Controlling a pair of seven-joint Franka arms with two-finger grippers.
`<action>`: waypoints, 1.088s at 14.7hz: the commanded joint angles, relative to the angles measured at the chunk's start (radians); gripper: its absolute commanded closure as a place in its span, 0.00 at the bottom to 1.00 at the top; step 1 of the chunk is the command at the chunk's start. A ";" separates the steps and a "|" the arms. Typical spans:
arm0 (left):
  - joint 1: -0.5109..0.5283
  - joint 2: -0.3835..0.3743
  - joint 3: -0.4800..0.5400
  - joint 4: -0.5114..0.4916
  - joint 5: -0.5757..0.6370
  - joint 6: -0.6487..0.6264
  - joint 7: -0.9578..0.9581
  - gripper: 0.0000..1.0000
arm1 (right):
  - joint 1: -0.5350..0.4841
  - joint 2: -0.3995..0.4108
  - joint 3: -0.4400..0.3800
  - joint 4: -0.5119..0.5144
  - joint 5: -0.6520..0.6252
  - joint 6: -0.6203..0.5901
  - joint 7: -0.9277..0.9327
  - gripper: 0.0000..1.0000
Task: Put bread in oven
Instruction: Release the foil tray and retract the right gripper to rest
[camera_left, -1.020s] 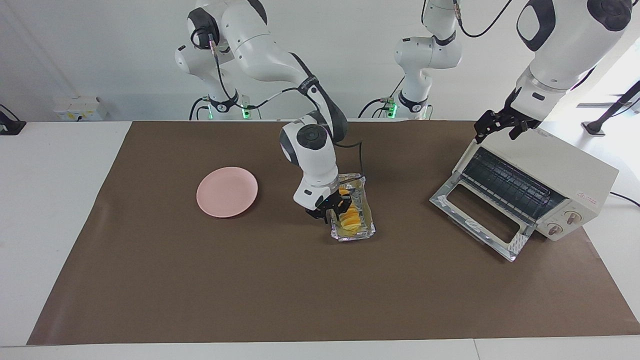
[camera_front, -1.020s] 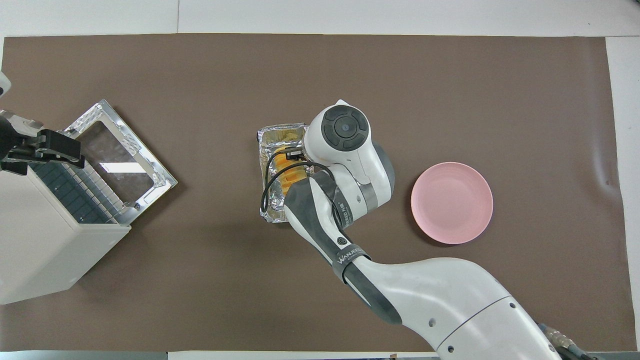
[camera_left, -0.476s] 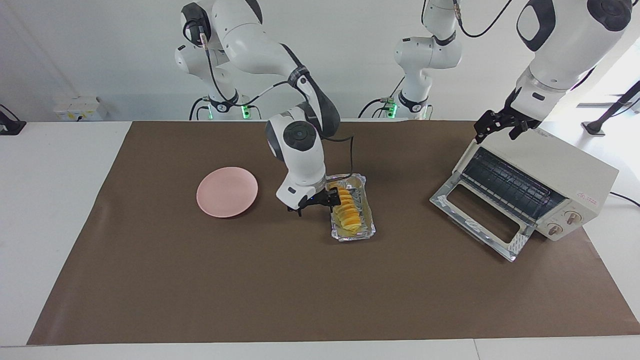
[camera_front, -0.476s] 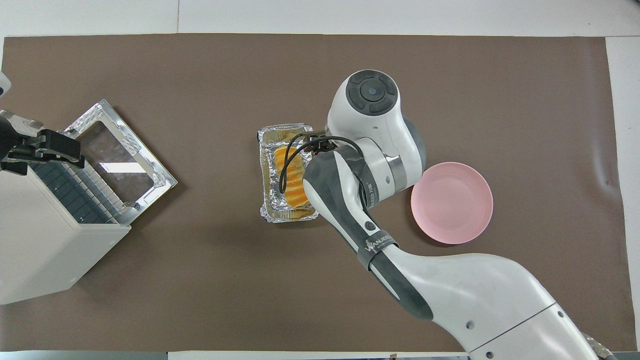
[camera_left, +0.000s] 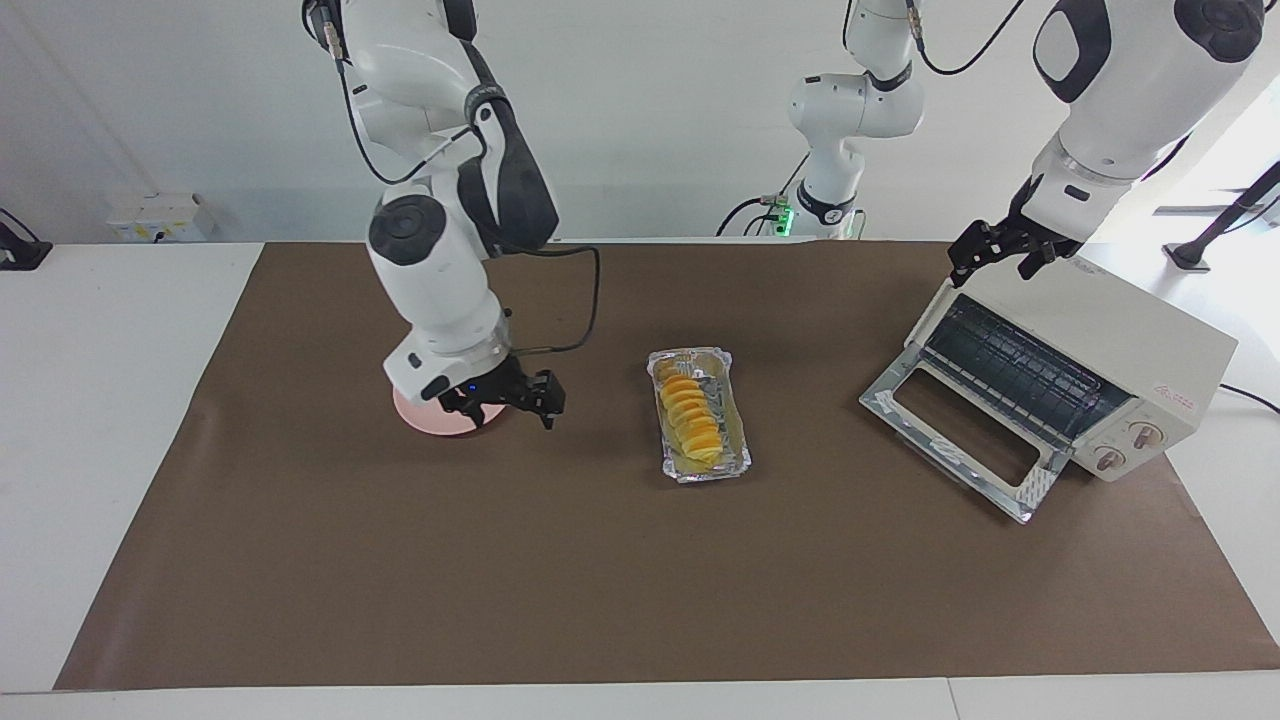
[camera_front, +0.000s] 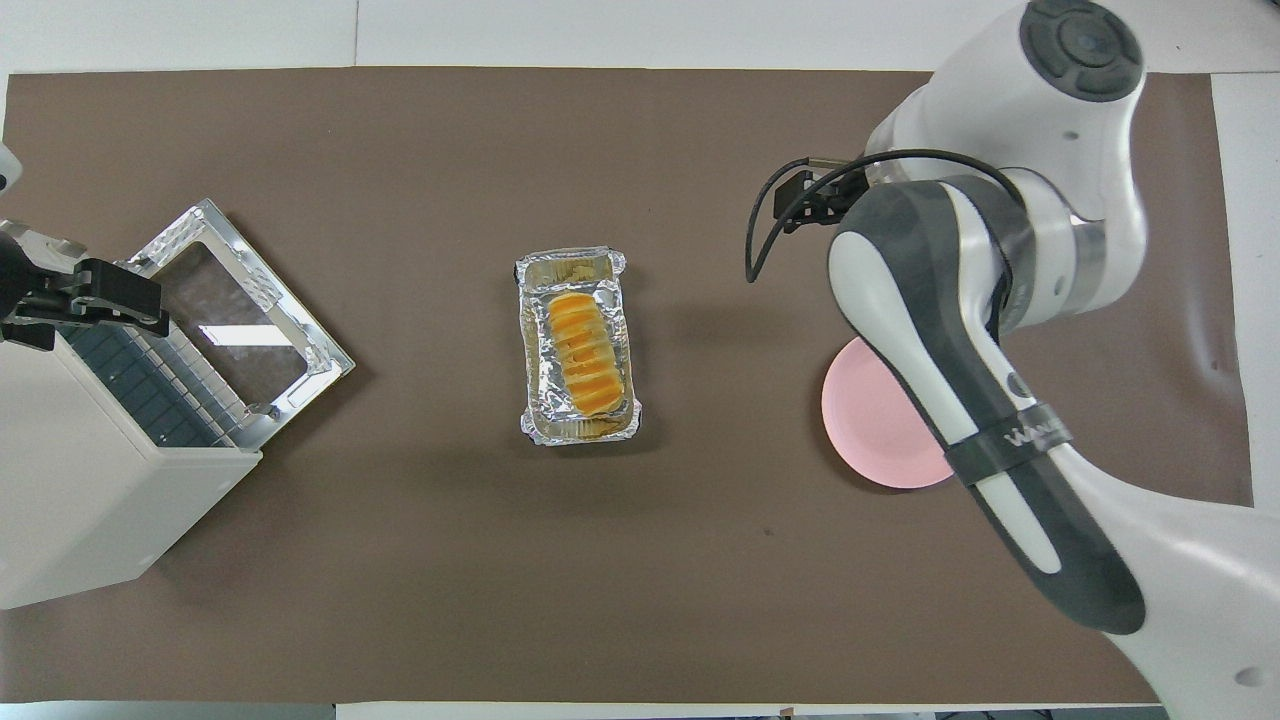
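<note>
Right gripper (camera_left: 512, 398), open and empty, partly hides the pink plate (camera_left: 420, 418) at centre-left; left gripper (camera_left: 1005, 250), open, upper right over the oven (camera_left: 1090, 370); bread (camera_left: 693, 420) mid-frame.

One camera sat high across the table (camera_left: 640, 600) from the robots and faced them, so their bases stood along the top edge against the wall, and the whole brown mat lay in view at a moderate distance. The other hung high above the robots' own end and looked steeply down and forward, with the left arm entering from the left edge and the right arm from the lower right. The two views were half a turn apart. Both took in the same mat, the oven (camera_left: 1090, 370) (camera_front: 90, 480) at the left arm's end, the foil tray (camera_left: 698, 415) (camera_front: 578, 345) near the middle and the pink plate (camera_left: 425, 420) (camera_front: 875, 425) toward the right arm's end.
</note>
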 joint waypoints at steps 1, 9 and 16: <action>0.003 -0.013 -0.003 -0.020 0.016 0.006 -0.004 0.00 | -0.088 -0.038 0.012 -0.028 0.008 -0.009 -0.079 0.00; 0.003 -0.013 -0.003 -0.020 0.016 0.006 -0.004 0.00 | -0.288 -0.107 0.003 -0.031 -0.085 -0.197 -0.504 0.00; 0.001 -0.012 -0.003 -0.018 0.016 0.006 -0.004 0.00 | -0.350 -0.204 0.003 -0.033 -0.128 -0.296 -0.578 0.00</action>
